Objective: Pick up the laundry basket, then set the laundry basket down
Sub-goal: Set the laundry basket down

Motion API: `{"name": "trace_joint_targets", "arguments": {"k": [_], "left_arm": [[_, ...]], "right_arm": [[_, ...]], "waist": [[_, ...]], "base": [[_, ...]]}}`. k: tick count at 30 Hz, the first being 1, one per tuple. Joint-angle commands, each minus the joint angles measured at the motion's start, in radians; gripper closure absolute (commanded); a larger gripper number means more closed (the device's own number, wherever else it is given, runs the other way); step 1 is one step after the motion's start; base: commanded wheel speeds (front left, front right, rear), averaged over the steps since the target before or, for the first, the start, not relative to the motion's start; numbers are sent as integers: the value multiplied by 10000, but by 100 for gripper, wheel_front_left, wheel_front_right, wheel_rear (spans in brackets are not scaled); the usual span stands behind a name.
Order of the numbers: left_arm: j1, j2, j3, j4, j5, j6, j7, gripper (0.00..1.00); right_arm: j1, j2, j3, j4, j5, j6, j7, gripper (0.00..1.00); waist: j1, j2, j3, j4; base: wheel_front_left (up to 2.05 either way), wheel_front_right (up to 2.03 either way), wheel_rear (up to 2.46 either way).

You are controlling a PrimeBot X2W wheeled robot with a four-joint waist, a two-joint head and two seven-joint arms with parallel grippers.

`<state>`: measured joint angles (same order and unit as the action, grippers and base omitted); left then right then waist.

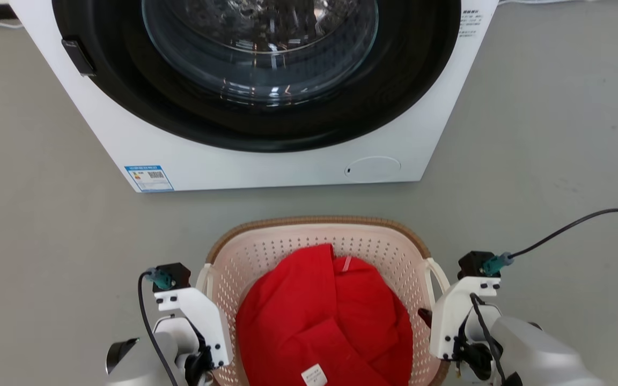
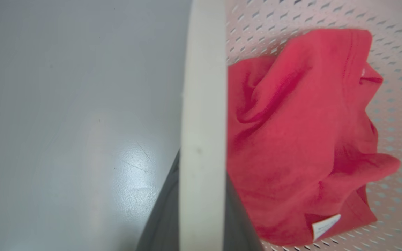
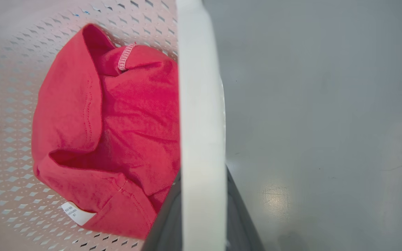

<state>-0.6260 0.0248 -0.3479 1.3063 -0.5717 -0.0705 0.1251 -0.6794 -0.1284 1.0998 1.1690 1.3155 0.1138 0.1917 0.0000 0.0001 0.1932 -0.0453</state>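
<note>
Head view first: the laundry basket (image 1: pixel 266 252) sits right in front of the robot, just short of the white washer (image 1: pixel 266 166) with its big dark round door; grey floor (image 1: pixel 556 134) all round; can't honestly tell if the basket is resting on the floor or a bit off it; inside is a crumpled red garment (image 1: pixel 325 311) with a little white tag (image 1: pixel 314 375) at the near end; the brown woven-look rim (image 1: pixel 317 220) runs along the far edge; an arm stands on each side of the basket, and a black cable (image 1: pixel 572 225) loops off to the right; left wrist view: the left gripper (image 2: pixel 202 181) has its two dark fingers clamped either side of the white left handle (image 2: pixel 202 87), floor on one side, perforated wall and red cloth on the other; right wrist view, same deal mirrored: the right gripper (image 3: pixel 202 174) is pinched onto the white right handle (image 3: pixel 201 87), with the red cloth and its tag in the basket beside it.
</note>
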Motion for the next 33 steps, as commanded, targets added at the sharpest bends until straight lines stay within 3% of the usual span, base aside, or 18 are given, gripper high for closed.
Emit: {"name": "trace_joint_targets", "arguments": {"k": [1,33], "left_arm": [[-433,384,198,-193,-65,75,-177,100],[-2727,694,-173,-193,66,470,-1081,100]], "right_arm": [[-154,0,54,-231,106,169,-153,100],[-2324,-122,270,-554,248,169,-1337,100]], "waist": [[0,-1,103,-9],[0,-1,3481,28]], "base": [[0,0,0],[0,0,0]]}}
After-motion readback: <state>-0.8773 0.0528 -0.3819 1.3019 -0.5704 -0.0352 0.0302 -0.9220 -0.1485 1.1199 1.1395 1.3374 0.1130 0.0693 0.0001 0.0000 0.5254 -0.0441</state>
